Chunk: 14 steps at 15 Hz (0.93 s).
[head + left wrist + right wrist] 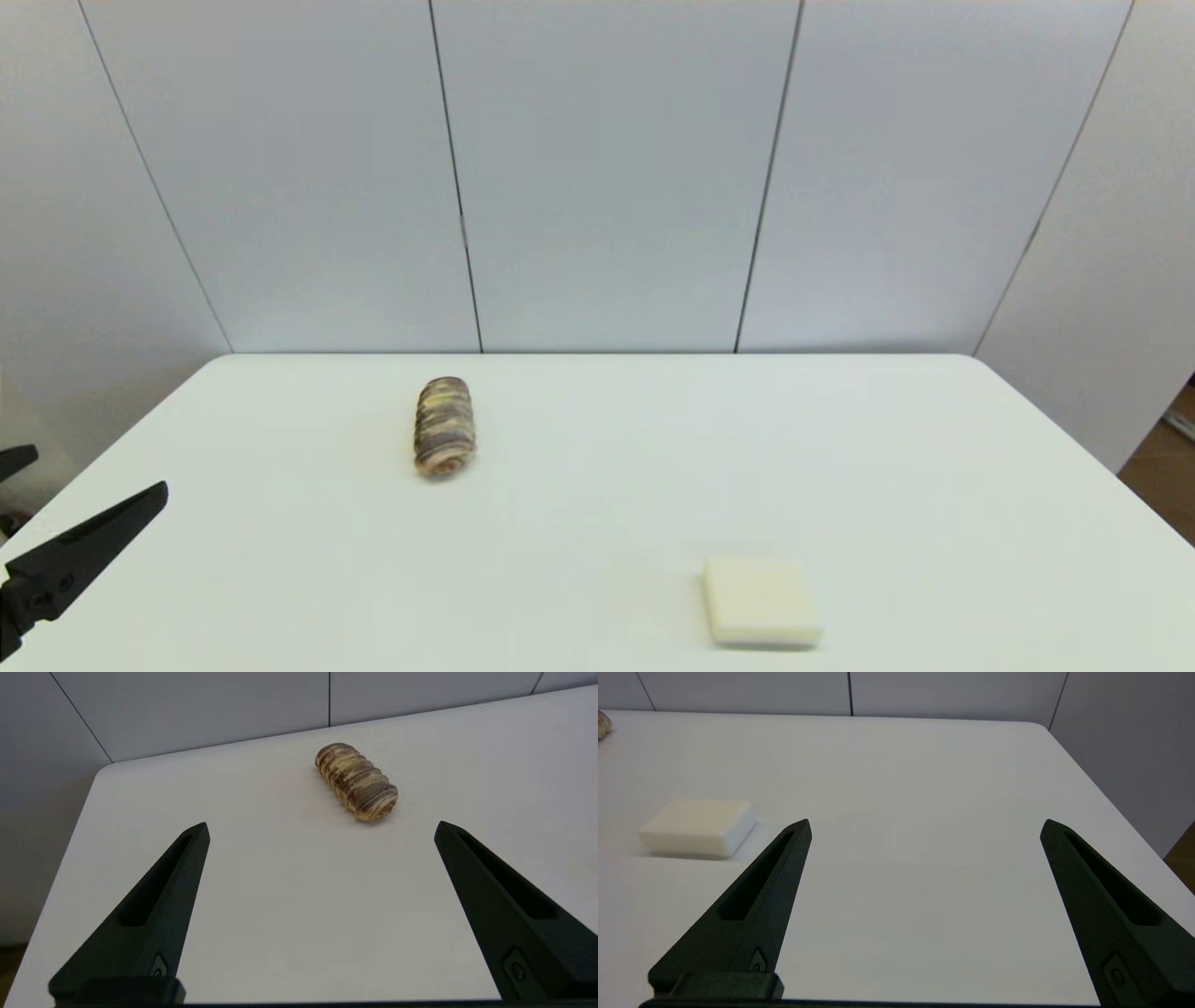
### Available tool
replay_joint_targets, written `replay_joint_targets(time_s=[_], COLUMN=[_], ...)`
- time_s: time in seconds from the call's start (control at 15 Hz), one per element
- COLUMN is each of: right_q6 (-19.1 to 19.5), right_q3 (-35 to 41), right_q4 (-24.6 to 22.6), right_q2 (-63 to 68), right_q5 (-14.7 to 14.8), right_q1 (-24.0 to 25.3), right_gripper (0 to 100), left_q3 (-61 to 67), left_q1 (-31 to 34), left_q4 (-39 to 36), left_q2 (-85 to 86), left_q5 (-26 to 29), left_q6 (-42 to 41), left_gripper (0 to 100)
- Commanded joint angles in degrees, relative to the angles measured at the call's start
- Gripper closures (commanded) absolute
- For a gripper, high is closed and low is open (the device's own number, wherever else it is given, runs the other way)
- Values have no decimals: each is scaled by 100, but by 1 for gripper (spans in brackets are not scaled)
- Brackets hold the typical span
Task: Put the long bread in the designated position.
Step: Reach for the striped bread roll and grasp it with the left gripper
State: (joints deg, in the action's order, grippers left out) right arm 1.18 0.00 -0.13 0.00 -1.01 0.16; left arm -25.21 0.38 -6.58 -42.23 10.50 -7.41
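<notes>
The long bread (444, 427) lay flat on the white table (597, 523), in the far half and left of centre. Its long axis ran roughly from the far edge toward the near edge. Crosswise ridges striped dark brown and cream-yellow covered its rounded surface. Nothing touched it.

The left gripper (321, 828) was positioned nearer than the long bread and further to the left, at the table's left border. Its two black fingers (154, 905) were spread wide apart and held nothing. In the left wrist view the long bread (356, 781) lay beyond the fingertips, well apart from them, and slightly off the midline of the gap toward one finger. Only bare table surface lay between the fingertips and the long bread. In the head view only one finger (84, 551) of this gripper was plainly visible, plus a small black tip at the left border.

A flat cream-white square block (761, 600) lay to the right of the long bread, close to the near edge and well apart from it.

The right gripper (926, 827) was outside the head view. In its own wrist view its fingers were spread wide and empty. The square block (698, 827) lay beside one fingertip, not touching it. One end of the long bread (602, 724) was just visible at the picture border, far beyond the block.

Grey wall panels (597, 168) stood behind the far edge, past the long bread.
</notes>
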Motion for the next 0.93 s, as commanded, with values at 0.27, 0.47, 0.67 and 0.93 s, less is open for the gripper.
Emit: replay_joint_targets(time_s=[0.27,0.47,0.67,0.93], right_q6=[5,5,5,5], right_q3=[9,9,9,9], right_q4=[-4,-4,-4,-4], right_q2=[0,0,0,0], right_q5=[-4,-4,-4,-4], right_q1=[2,2,2,2], right_gripper=[0,0,0,0], left_q3=[658,623,289,95], left_q1=[-29,-38,-3,120], left_q4=[-10,-10,-98,-976], left_q2=[505,110,-594,-1569], left_q5=[23,128,207,216], left_q6=[-23,-94,20,161], left_gripper=[0,0,0,0])
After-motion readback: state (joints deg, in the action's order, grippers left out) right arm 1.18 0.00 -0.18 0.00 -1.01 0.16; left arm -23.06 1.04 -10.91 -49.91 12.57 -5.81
